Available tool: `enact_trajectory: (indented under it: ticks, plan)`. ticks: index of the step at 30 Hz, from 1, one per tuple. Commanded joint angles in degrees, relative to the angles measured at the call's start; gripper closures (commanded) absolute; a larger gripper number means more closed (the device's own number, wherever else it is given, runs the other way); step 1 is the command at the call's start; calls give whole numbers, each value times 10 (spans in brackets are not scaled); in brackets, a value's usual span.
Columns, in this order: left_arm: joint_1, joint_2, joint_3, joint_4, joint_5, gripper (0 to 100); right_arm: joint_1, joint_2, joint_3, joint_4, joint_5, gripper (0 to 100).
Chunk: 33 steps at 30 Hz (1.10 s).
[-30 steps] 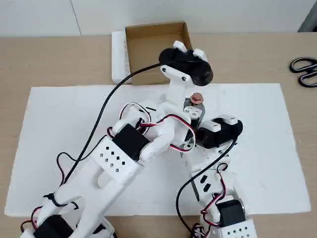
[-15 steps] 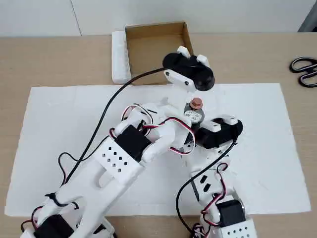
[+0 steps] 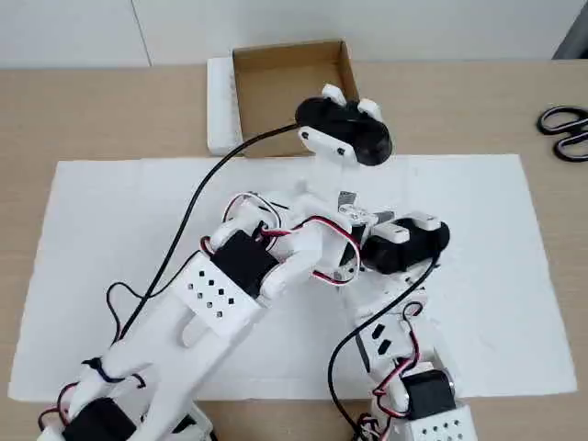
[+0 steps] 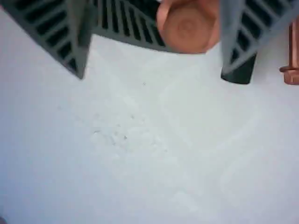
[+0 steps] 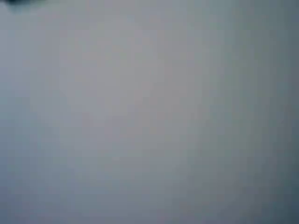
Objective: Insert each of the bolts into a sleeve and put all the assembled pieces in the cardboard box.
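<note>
Cardboard box [image 3: 276, 92] looks empty, 0 pieces in. Your left gripper [image 4: 158, 73] is spread, copper bolt [image 4: 187, 25] between its jaws; 2nd bolt [image 4: 292, 60] lies loose. Right arm [image 3: 404, 243] grip: can't tell.

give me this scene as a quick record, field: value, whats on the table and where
box: open brown cardboard box, far side of the wooden table, no pieces visible inside
sheet: white foam sheet under both arms
arms: left arm and right arm meet mid-sheet, near the box
bolt 1: round copper bolt end close by the left gripper
bolt 2: copper flanged bolt lying on the sheet
other: black-handled scissors on the table, off the sheet
</note>
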Motion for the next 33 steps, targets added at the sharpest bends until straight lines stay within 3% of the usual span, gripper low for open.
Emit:
enact_trajectory:
  ticks: [1,7,13,17,23,33]
  plan:
    - [0,-22,-7,1,4,812,-4,-5,-9,-2,-3,995]
    - [-26,-23,-49,34,4,812,-2,-5,-9,-2,-2,995]
    - [-176,-24,-180,177,3,811,29,2,-33,-1,6,995]
    - [-267,-24,-209,235,-34,811,48,65,-120,-6,60,995]
    - [-318,-23,-196,251,-47,811,57,390,-363,-99,74,995]
    - [-349,-23,-185,229,-44,811,57,1115,-1039,-113,98,995]
